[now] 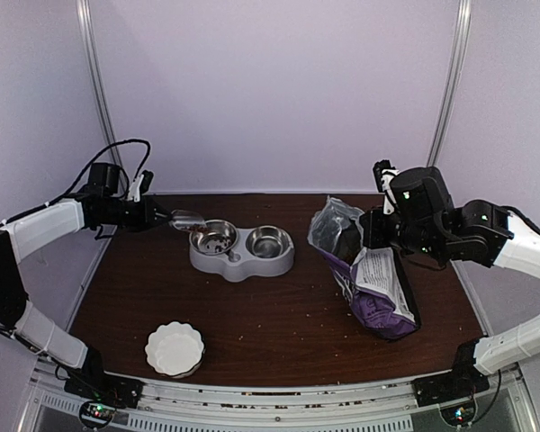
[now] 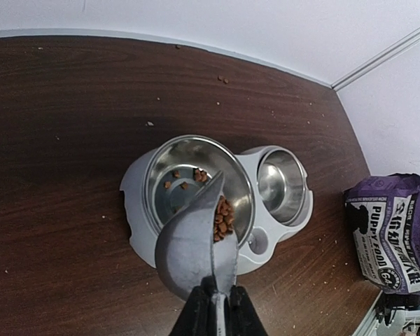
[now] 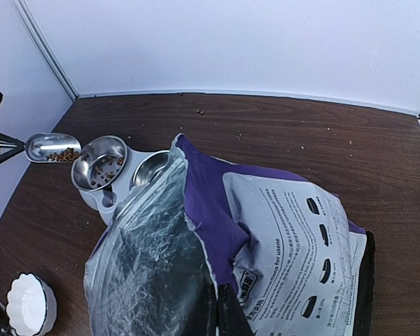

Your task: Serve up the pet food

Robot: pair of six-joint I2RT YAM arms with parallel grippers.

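Note:
My left gripper (image 2: 215, 308) is shut on the handle of a shiny metal scoop (image 2: 194, 245), tipped sideways over the left bowl (image 2: 196, 178) of a grey double feeder (image 1: 241, 247). Reddish-brown pet food (image 2: 222, 218) lies in the scoop's mouth, and a few pellets (image 2: 189, 178) lie in the left bowl. The scoop (image 1: 185, 220) sits at that bowl's left rim in the top view. My right gripper (image 3: 218, 318) is shut on the torn edge of the purple-and-white food bag (image 3: 266, 231), holding it upright and open at the table's right (image 1: 369, 279).
The feeder's right bowl (image 2: 281, 183) holds no kibble. A white fluted dish (image 1: 175, 348) stands near the front left. Stray crumbs dot the brown table (image 1: 279, 315). White walls and metal posts enclose the back and sides.

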